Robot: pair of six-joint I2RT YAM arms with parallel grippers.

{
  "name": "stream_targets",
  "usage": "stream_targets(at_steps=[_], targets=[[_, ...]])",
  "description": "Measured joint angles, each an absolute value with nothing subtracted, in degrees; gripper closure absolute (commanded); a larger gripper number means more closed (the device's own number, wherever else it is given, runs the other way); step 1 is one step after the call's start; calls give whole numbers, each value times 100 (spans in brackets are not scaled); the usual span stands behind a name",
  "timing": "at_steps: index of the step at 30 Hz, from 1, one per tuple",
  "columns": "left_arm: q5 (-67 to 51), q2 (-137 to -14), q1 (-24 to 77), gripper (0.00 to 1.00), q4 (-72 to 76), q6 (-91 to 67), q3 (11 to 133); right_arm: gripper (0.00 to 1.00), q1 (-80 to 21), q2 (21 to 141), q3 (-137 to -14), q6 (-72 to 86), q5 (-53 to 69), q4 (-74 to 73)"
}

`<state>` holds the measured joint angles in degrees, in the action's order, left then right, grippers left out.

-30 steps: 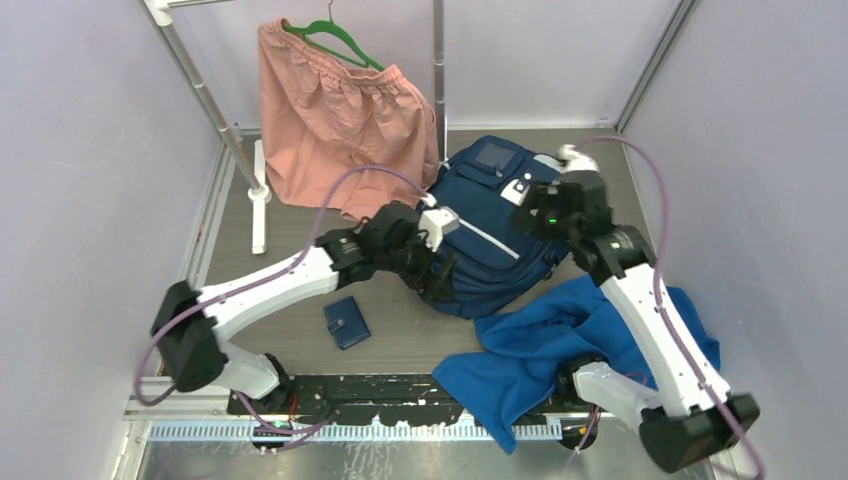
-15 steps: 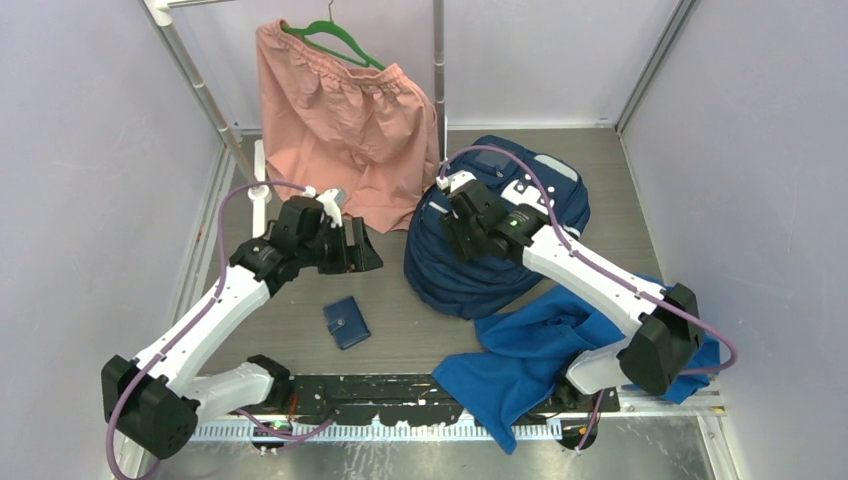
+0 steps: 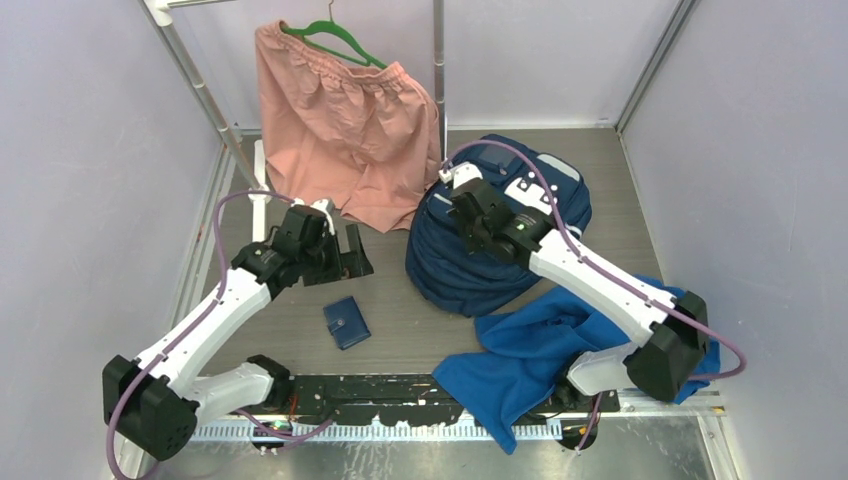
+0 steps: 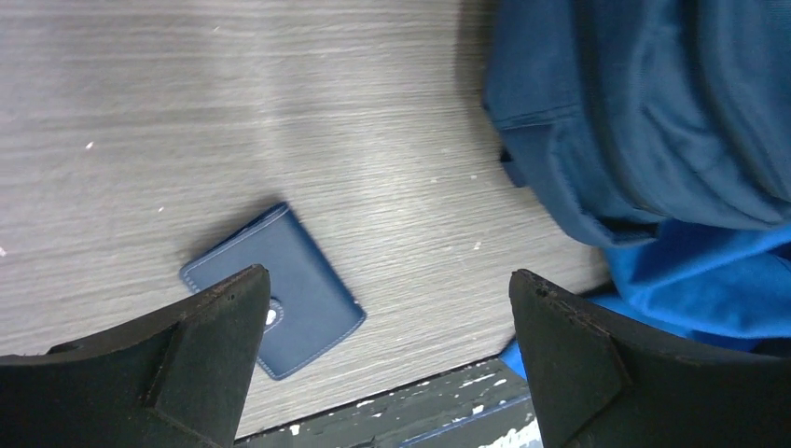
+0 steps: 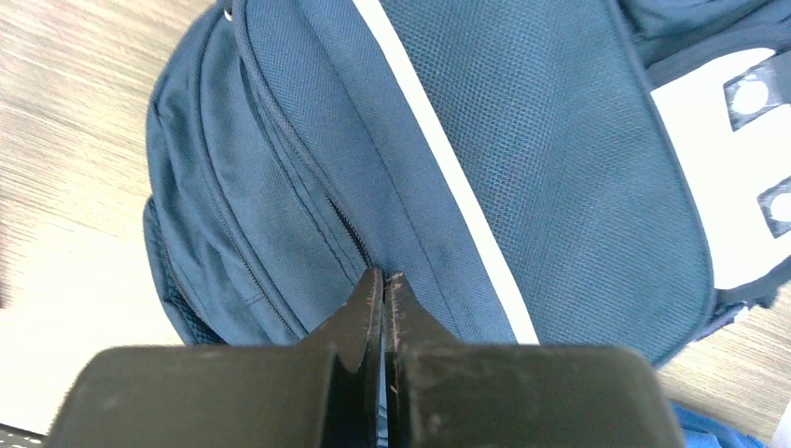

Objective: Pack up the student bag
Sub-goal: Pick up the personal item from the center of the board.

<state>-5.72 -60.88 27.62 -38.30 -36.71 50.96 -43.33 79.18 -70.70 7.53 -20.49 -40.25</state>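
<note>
Student bag: the navy student bag [image 3: 455, 272] lies on the far half of the bench [image 3: 400, 325], a little right of the middle. Its near right edge touches the blue cloth [image 3: 545, 345]. The white stripe and the white patches face up.
Bag in right wrist view: the student bag [image 5: 522, 168] fills the picture. A closed zipper line runs down its side toward the fingertips.
Right tool: the right tool [image 3: 468, 236] is down on the left part of the bag. In its own view the right tool [image 5: 383, 280] has both fingers pressed together, the tips touching the fabric at the zipper line. I cannot tell if a puller or a fold is held between them.
Left tool: the left tool [image 3: 346, 262] is above the bare bench, left of the bag and apart from it. Its fingers are spread wide and hold nothing. In its own view the left tool [image 4: 385, 285] looks down on the bench.
Wallet: the small navy wallet [image 3: 346, 322] lies flat and closed, near the left tool and between it and the arm bases. In the left wrist view the wallet [image 4: 280, 303] is just beside the left finger.
Blue cloth: it is crumpled at the near right, under the right arm.
Pink garment: it [image 3: 345, 130] hangs on a green hanger [image 3: 338, 40] at the back left.
</note>
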Motion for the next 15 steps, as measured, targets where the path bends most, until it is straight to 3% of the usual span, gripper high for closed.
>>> stream_targets(at_steps=[8, 15], targets=[[185, -6010, 2762, 0, -4377, -4338, 4543, 99, -4289, 7236, -7070, 790, -2265, -3876], [753, -4982, 2762, 4, -4825, -5179, 3771, 99, -4289, 7229, -7059, 875, -2331, -3776]])
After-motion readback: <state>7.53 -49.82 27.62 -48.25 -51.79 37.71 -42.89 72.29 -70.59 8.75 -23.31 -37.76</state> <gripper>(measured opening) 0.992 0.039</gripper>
